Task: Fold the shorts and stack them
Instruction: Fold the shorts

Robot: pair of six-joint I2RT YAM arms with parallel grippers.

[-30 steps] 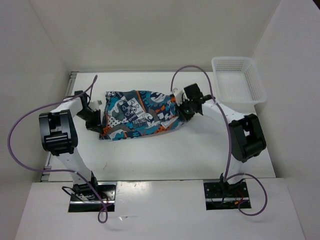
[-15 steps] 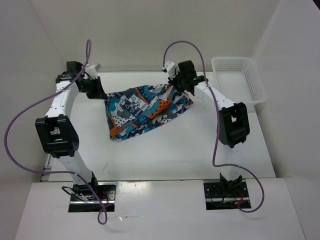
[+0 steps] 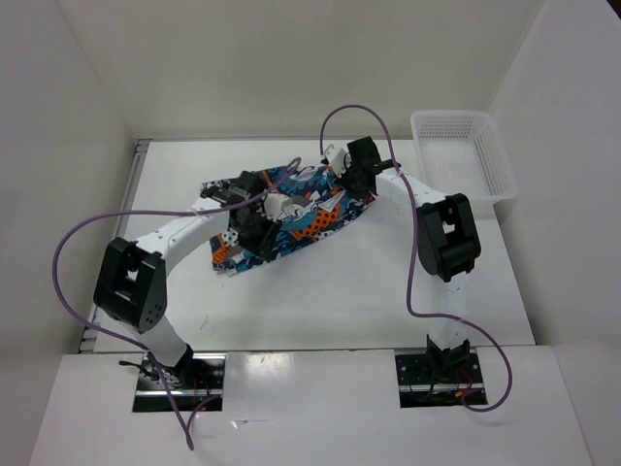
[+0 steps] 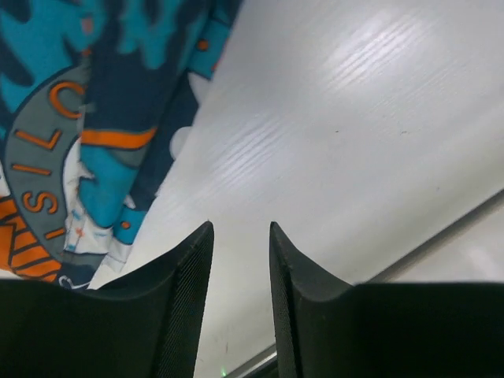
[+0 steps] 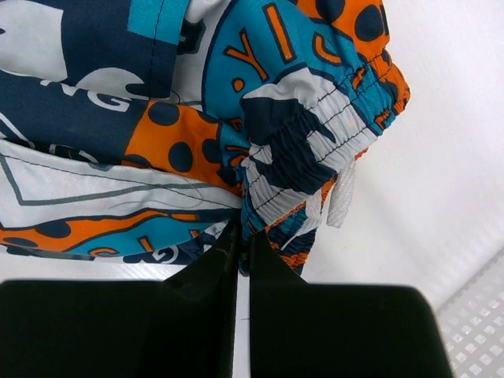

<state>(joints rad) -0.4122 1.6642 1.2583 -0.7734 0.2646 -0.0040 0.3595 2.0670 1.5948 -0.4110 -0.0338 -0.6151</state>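
Presently, shorts (image 3: 291, 209) lie well apart from the basket (image 3: 451, 115).
My right gripper (image 5: 242, 236) pinches their waistband; my left gripper (image 4: 240, 236) gapes beside them.

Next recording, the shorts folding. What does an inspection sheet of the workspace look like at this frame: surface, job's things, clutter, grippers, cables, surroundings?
Surface: white table, flat.
Job's things: the shorts, one pair, bunched and not yet folded flat, at the far middle of the table.
Clutter: white mesh basket at the far right corner; nothing seen in it.
Grippers: left gripper open, holding nothing, bare table between its fingers and the shorts beside it; right gripper shut on the shorts at the elastic waistband.
Cables: a purple cable loops off the left arm and another off the right arm.
Surroundings: white walls on three sides.
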